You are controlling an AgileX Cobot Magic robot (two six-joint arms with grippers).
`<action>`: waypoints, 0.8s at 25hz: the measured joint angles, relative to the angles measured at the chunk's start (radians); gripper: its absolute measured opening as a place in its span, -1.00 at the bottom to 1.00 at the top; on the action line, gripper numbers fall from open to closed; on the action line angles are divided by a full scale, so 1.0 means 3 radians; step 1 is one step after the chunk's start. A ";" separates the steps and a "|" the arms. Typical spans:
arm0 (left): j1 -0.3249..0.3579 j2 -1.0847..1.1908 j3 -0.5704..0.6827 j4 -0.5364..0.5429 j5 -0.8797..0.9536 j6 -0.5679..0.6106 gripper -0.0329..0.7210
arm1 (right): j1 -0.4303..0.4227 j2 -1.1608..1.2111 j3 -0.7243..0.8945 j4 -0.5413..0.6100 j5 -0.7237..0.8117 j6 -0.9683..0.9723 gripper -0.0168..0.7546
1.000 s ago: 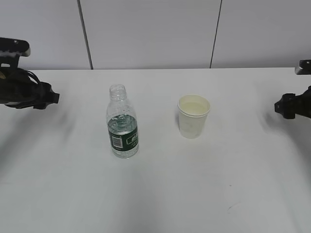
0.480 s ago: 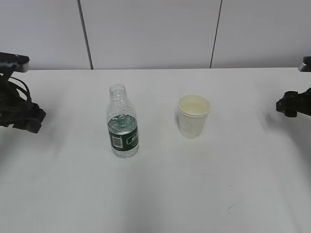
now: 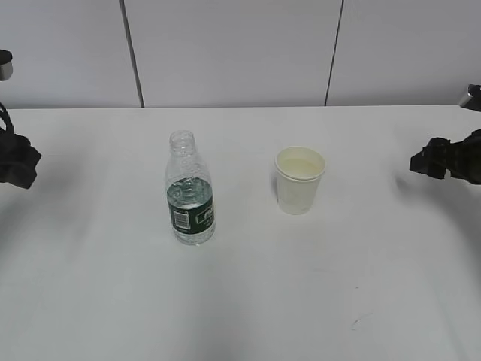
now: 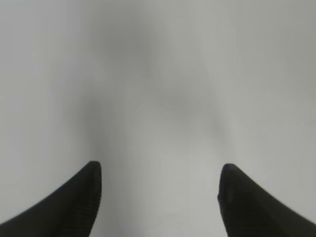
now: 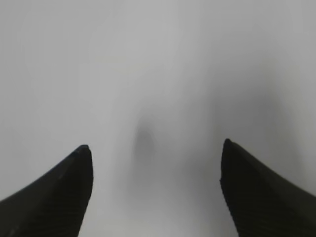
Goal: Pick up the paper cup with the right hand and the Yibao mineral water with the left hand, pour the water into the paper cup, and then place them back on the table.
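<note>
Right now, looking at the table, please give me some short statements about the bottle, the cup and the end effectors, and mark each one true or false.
1. The Yibao mineral water stands upright with no cap. True.
2. The paper cup lies on its side. False: it stands upright.
3. The left end effector is open and holds nothing. True.
4. The right end effector grips the paper cup. False: it is open and empty, over the bare table.
5. The bottle touches the cup. False: they stand apart.
</note>
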 joint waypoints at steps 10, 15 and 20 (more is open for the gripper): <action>0.0000 -0.0652 0.0217 -0.0031 0.0592 0.0000 0.30 | 0.0000 0.0000 -0.0365 -0.1492 -0.0223 0.1512 0.58; 0.0000 -0.1519 0.0703 -0.0264 0.0704 0.0000 0.30 | 0.0000 0.0000 -0.0412 -0.1522 -0.0236 0.1581 0.58; 0.0000 -0.2328 0.1088 -0.0496 0.0746 0.0000 0.30 | 0.0000 0.0000 -0.0412 -0.1534 -0.0253 0.1586 0.58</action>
